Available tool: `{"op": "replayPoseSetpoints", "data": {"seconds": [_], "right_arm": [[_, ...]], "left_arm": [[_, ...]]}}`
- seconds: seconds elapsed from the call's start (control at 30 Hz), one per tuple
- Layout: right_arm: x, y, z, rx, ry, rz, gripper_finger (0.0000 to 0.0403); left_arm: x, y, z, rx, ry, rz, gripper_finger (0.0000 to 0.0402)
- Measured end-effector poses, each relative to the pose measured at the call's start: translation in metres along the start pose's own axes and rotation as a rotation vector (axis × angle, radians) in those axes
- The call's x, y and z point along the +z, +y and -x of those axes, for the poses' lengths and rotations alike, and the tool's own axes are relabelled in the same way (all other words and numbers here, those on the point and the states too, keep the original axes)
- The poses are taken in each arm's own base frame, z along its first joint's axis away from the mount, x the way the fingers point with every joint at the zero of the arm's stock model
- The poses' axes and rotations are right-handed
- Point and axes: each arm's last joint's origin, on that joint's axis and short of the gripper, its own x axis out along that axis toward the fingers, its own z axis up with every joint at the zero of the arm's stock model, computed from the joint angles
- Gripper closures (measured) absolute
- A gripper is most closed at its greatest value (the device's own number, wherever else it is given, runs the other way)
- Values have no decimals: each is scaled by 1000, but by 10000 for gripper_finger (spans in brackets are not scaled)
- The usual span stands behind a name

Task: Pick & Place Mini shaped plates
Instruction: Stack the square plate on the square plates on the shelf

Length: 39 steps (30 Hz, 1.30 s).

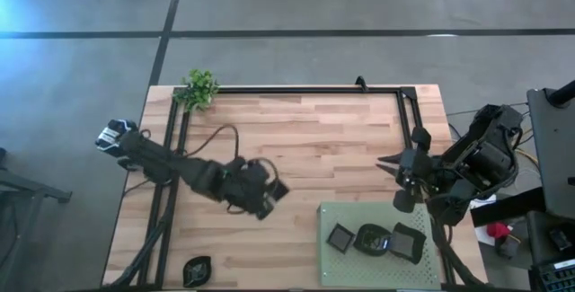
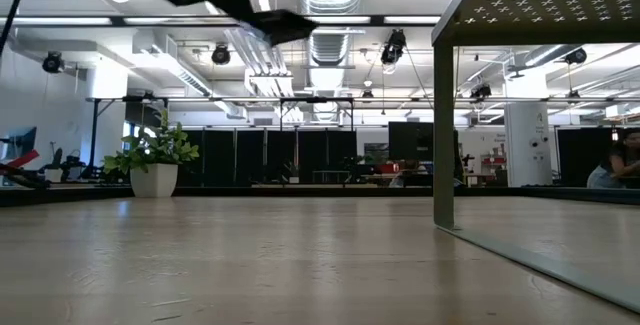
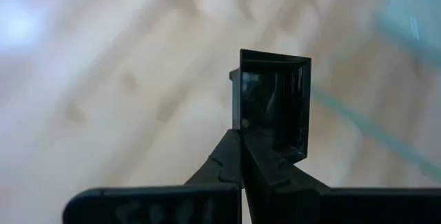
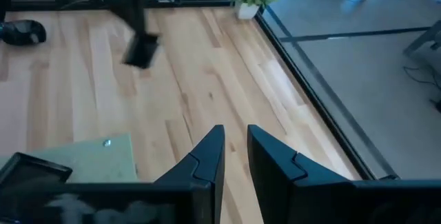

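Left gripper is over the middle of the wooden table, lifted off the surface, fingers pinched tight on the rim of a small square black plate. The left wrist view shows the plate held on edge, hollow side facing the camera, bare wood blurred below it. In the high view the same plate sticks out toward the right from the fingertips. In the low view the arm and plate hang high above the tabletop.

Right gripper waits over the right side of the table, just beyond the green stand. Its fingers stand slightly apart with nothing between them.

On the green stand at the near right: a square plate, a rounded dark plate beside it, and another square plate to the right, the three in a row, close together. One more rounded dark plate lies alone at the near left edge of the table.

Small potted green plant sits at the far left corner. A black frame runs along the far edge and down both sides of the table.
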Motion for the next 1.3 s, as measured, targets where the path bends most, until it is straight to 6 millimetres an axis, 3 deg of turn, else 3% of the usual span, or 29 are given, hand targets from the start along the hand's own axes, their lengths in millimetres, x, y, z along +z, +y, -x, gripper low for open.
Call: {"op": "replayPoseSetpoints", "data": {"seconds": [0.2,0.47,0.73,1.03,1.3], "right_arm": [[-3,11,-9,-27,-69,-27,334],[9,15,-36,-110,-86,-55,297],[28,11,-65,-188,-103,-50,293],[45,6,-75,-185,-162,-80,308],[47,4,-78,-178,-159,-97,320]], "left_arm": [[47,11,9,132,-223,-21,401],[86,3,8,181,-446,-120,401],[98,-4,8,168,-541,-240,401],[107,-9,13,153,-623,-289,401],[112,-12,17,158,-672,-356,401]]}}
